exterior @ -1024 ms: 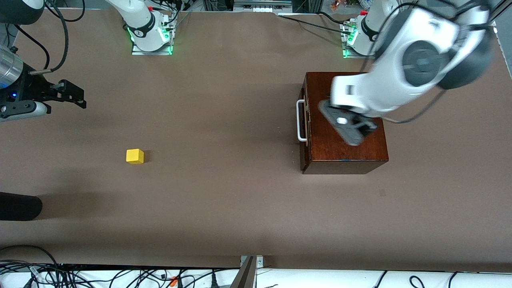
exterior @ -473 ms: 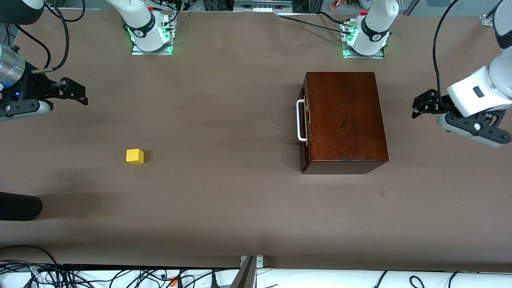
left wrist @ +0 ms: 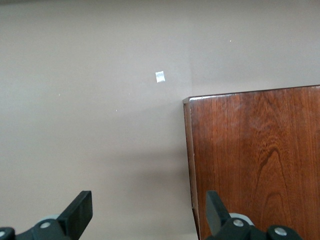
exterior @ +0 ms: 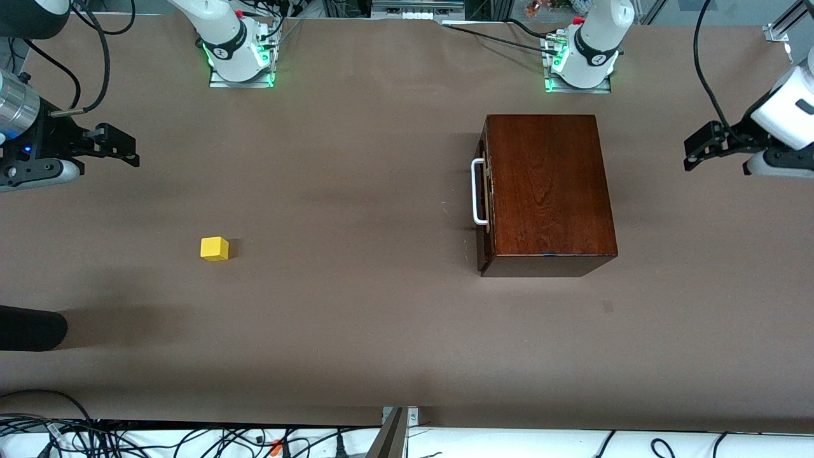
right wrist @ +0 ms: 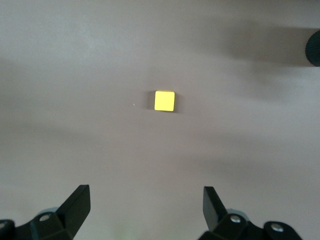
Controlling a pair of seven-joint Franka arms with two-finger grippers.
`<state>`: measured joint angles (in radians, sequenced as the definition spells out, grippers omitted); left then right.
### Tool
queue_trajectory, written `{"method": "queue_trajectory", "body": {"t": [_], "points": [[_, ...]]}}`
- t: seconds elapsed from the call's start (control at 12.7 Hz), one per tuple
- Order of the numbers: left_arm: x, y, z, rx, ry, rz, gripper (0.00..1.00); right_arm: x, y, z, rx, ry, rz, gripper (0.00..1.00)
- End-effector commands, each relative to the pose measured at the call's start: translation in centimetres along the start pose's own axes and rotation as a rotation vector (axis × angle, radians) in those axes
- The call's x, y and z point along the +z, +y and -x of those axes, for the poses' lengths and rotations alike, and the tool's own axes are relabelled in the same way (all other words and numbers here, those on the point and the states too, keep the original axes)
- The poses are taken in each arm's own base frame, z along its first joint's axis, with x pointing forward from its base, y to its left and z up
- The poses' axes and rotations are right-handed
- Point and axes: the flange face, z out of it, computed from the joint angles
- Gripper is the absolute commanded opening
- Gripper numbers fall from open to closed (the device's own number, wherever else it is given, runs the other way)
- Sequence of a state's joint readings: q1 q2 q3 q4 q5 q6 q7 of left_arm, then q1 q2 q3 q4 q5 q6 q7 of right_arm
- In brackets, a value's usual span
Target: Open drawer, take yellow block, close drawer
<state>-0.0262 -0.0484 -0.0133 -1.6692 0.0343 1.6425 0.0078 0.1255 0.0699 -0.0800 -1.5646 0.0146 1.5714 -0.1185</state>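
The yellow block (exterior: 214,248) is seen lying out on the bare table (exterior: 356,318) toward the right arm's end, well apart from the wooden drawer box (exterior: 547,191).

The right claw (exterior: 132,151) is held up over that end of the table with its fingers spread wide and nothing between them. In the right wrist view the block (right wrist: 164,101) is framed ahead of the open fingers, clear of them and untouched by either.

Toward the left arm's end, the drawer is shut flush, its white handle (exterior: 475,192) facing the block's end of the table.

The left claw (exterior: 689,154) hangs past the box at the table's edge, likewise wide open and holding nothing.

Block out and drawer closed is how the task would leave things, so no further move is judged to be called for. Whether the task put them so cannot be told.
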Motion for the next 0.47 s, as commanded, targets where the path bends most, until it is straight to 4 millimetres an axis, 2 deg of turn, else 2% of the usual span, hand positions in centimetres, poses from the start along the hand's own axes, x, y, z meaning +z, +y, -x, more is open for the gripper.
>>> {"method": "queue_trajectory", "body": {"t": [0.0, 0.16, 0.39], "points": [[0.70, 0.85, 1.02, -0.063, -0.031, -0.011, 1.00, -0.50, 0.06, 0.01, 0.015, -0.007, -0.006, 1.00], [-0.07, 1.08, 0.80, -0.059, -0.021, -0.011, 1.00, -0.41, 0.15, -0.03, 0.016, -0.008, -0.006, 1.00], [0.53, 0.78, 0.28, -0.069, -0.033, 0.032, 1.00, -0.41, 0.15, -0.03, 0.016, -0.008, -0.006, 1.00]]}}
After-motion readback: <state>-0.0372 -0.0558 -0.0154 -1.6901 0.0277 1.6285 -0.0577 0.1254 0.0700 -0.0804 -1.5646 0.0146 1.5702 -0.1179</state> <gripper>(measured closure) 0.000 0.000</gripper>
